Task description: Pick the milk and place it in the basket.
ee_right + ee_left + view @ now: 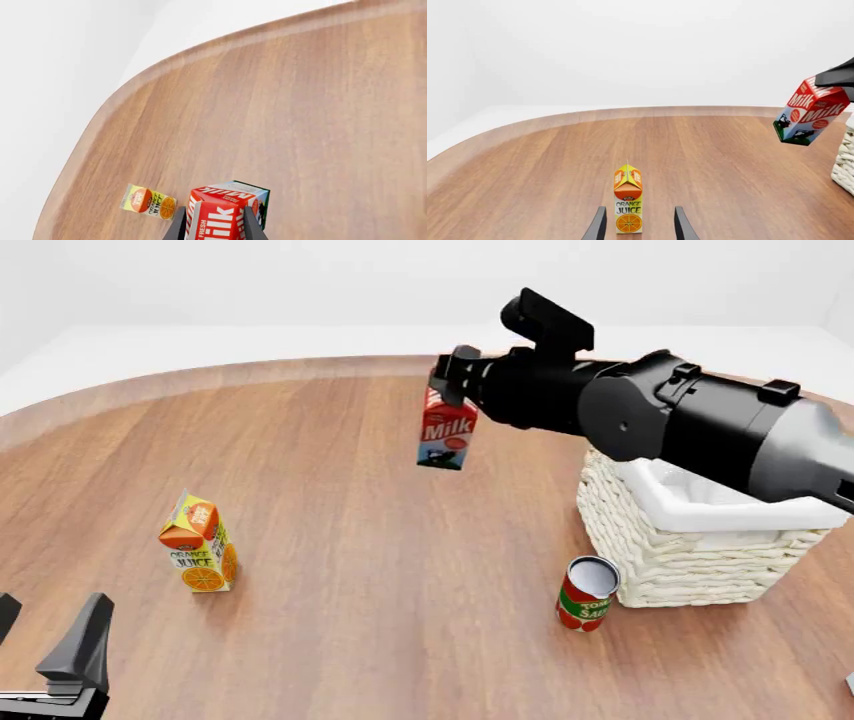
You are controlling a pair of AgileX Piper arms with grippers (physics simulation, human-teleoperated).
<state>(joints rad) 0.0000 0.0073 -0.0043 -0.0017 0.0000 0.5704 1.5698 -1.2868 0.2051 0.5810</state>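
The milk (447, 432), a carton with a red top and a white and blue-green lower part, hangs in the air over the far middle of the table. My right gripper (451, 377) is shut on its red top. The milk also shows in the right wrist view (223, 212) between the fingers, and in the left wrist view (810, 111). The basket (694, 532), cream wicker with white lining, stands to the right of the milk, under my right arm. My left gripper (47, 640) is open and empty at the near left corner; in the left wrist view (639, 225) it points at the juice carton.
An orange juice carton (198, 543) stands upright at the left of the table. A red tomato can (586, 594) stands in front of the basket's near left corner. The table's curved far edge (267, 370) runs behind.
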